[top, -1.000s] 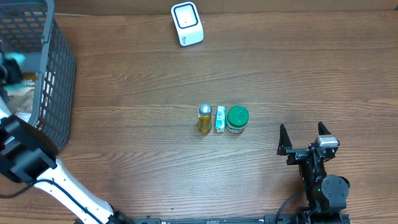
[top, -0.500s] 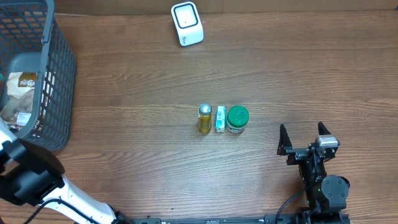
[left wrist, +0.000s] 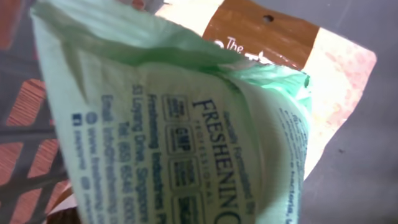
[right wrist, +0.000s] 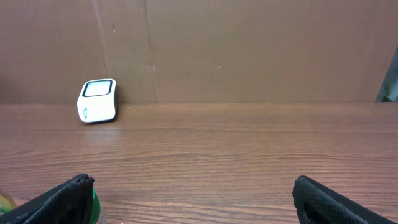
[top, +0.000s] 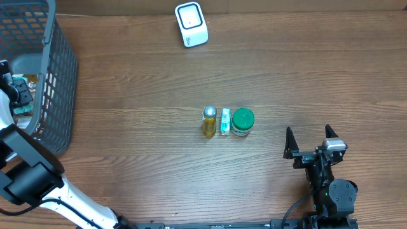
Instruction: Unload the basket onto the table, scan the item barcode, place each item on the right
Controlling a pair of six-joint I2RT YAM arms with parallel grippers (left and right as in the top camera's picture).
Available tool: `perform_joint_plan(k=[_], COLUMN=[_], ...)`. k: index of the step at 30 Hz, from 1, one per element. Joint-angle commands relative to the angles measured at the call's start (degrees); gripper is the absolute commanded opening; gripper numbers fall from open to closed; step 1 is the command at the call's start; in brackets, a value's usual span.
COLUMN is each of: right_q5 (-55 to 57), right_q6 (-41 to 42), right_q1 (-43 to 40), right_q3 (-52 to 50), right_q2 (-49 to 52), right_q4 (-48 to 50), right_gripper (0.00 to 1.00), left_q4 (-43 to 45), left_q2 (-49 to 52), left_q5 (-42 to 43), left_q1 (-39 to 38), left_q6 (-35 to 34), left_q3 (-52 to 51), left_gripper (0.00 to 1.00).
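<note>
A silver-capped yellow bottle (top: 208,121), a small white-and-green box (top: 225,121) and a green-lidded jar (top: 243,121) stand squeezed together on the brown wooden bench (top: 127,95). Bare wood lies all round them. A dark grey mesh basket (top: 60,76) walls the left.

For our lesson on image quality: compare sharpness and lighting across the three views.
Overhead: sharp, evenly lit table. Left wrist: green packet fills the frame, too close, its print soft. Right wrist: scanner crisp, right end effector dark at bottom corners.

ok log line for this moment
left gripper: at basket, appears gripping green packet | right gripper: open, empty | scanner: far edge, nothing near
</note>
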Motion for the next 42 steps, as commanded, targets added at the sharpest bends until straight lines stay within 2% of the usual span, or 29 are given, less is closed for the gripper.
perform_joint_plan(k=[1, 5, 6, 7, 8, 9, 11, 16, 26, 37, 40, 41, 42], right_q5=[-0.07, -0.07, -0.07, -0.07, -0.07, -0.07, -0.07, -0.07, -0.07, -0.07, -0.07, -0.07, -0.07], right_q6=[0.20, 0.20, 0.20, 0.20, 0.20, 0.20, 0.20, 0.20, 0.20, 0.20, 0.20, 0.20, 0.20], right_q1=[0.33, 0.33, 0.33, 0.33, 0.33, 0.33, 0.33, 0.33, 0.33, 0.33, 0.33, 0.33, 0.33], right_q3=[-0.61, -0.61, -0.61, -0.61, -0.61, -0.61, -0.61, -0.61, -0.61, -0.61, -0.61, -0.61, -0.61], right_q2=[-0.66, -0.66, -0.66, -0.66, -0.66, -0.66, -0.66, -0.66, -0.66, -0.66, -0.66, -0.66, -0.66], right_q4=[0.35, 0.35, 0.33, 0.33, 0.33, 0.35, 0.33, 0.33, 0.33, 0.33, 0.33, 0.35, 0.33], right_gripper=[1.00, 1.00, 1.00, 1.00, 1.00, 1.00, 1.00, 1.00, 1.00, 1.00, 1.00, 1.00, 1.00], left_q4=[1.31, 4.15, 4.52, 4.83, 5.20, 5.40, 5.55, 5.75, 5.53, 4.66, 3.34, 2.80, 2.36], left_q2=[-1.09, -1.07, -1.07, -1.07, -1.07, -1.07, -1.07, -1.07, 0.92, 11.39, 14.86, 15.85, 16.37], left_q5=[-0.74, -0.70, -0.72, -0.72, -0.72, -0.72, -0.72, -0.72, -0.50, -0.70, -0.70, -0.42, -0.20], left_q1=[-0.28, -0.31, -0.28, -0.28, -0.26, -0.26, -0.26, -0.13, 0.52, 1.03, 1.22, 1.20, 1.20], left_q6=[1.99, 2.23, 2.23, 2.25, 2.60, 2.64, 3.04, 8.50, 8.59, 8.26, 6.25, 5.97, 6.01], left_q3=[-2.60, -4.90, -4.98, -4.98, -4.98, -4.96, -4.96, -4.98, -5.09, -5.09, -5.09, -5.09, -5.09], left_gripper=[0.24, 0.27, 0.31, 0.44, 0.67, 0.83, 1.00, 1.00, 1.00, 1.00, 1.00, 0.97, 0.87])
